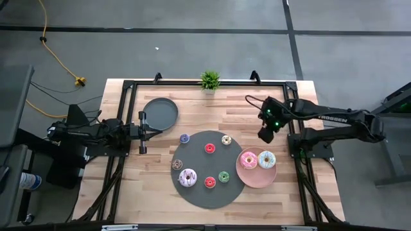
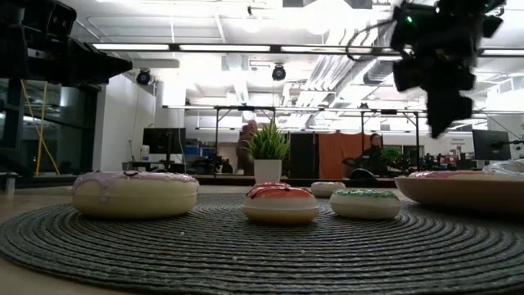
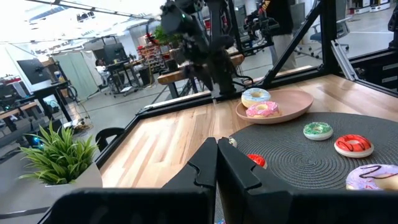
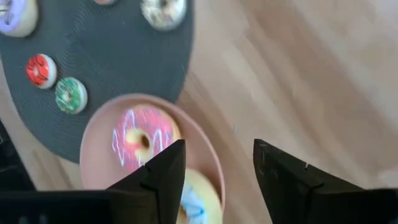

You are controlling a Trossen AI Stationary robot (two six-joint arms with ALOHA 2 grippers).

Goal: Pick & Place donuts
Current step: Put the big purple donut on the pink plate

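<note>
Several small donuts lie flat on a dark round woven mat (image 1: pixel 200 192): a lilac frosted one (image 1: pixel 187 178), two red (image 1: pixel 209 148) (image 1: pixel 210 182), a green (image 1: pixel 223 176), a cream (image 1: pixel 226 140), a blue (image 1: pixel 184 138) and a brown (image 1: pixel 177 164). A pink frosted donut (image 4: pixel 140 140) and a white one (image 4: pixel 194 204) rest on the pink plate (image 1: pixel 257 180). My right gripper (image 4: pixel 217 168) hangs open, above the table just beyond the pink plate's far edge. My left gripper (image 3: pixel 217 171) waits shut at the table's left side, left of the mat.
A dark grey plate (image 1: pixel 160 113) sits at the far left, close to my left gripper. A small potted plant (image 1: pixel 209 80) stands at the far edge. A black frame (image 1: pixel 125 90) borders the table. Bare wood lies between the mat and the far edge.
</note>
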